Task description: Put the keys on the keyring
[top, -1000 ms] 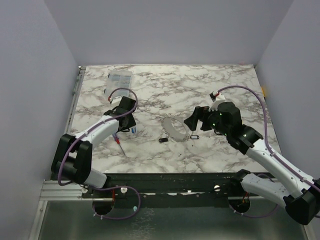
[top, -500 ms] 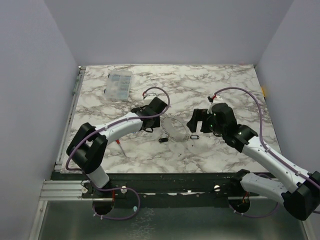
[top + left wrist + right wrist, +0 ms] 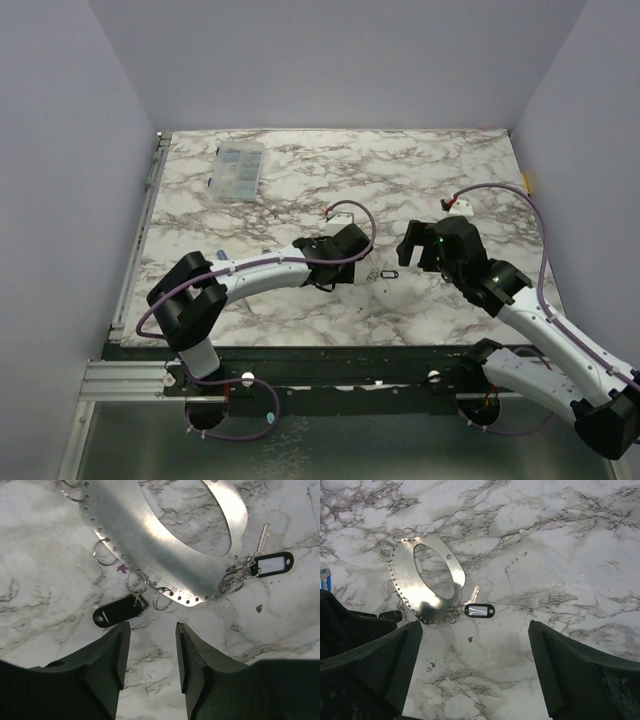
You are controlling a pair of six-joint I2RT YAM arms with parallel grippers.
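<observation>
On the marbled desk (image 3: pixel 300 180), the right fingers (image 3: pixel 570 665) are spread wide and nothing is held. The left fingers (image 3: pixel 107 655) are set narrowly apart, empty, just short of a black tag (image 3: pixel 119 611). The keyring (image 3: pixel 140 550), a shiny holed oval band, is laid flat. One key (image 3: pixel 263 536) with a white-windowed tag (image 3: pixel 272 564) is seen by the small rings (image 3: pixel 232 577) at its end. A blue-headed key (image 3: pixel 324 577) is left apart.

A clear plastic box (image 3: pixel 238 170) lies at the far left of the marble desk (image 3: pixel 420 170). Pale walls (image 3: pixel 60 150) enclose it.
</observation>
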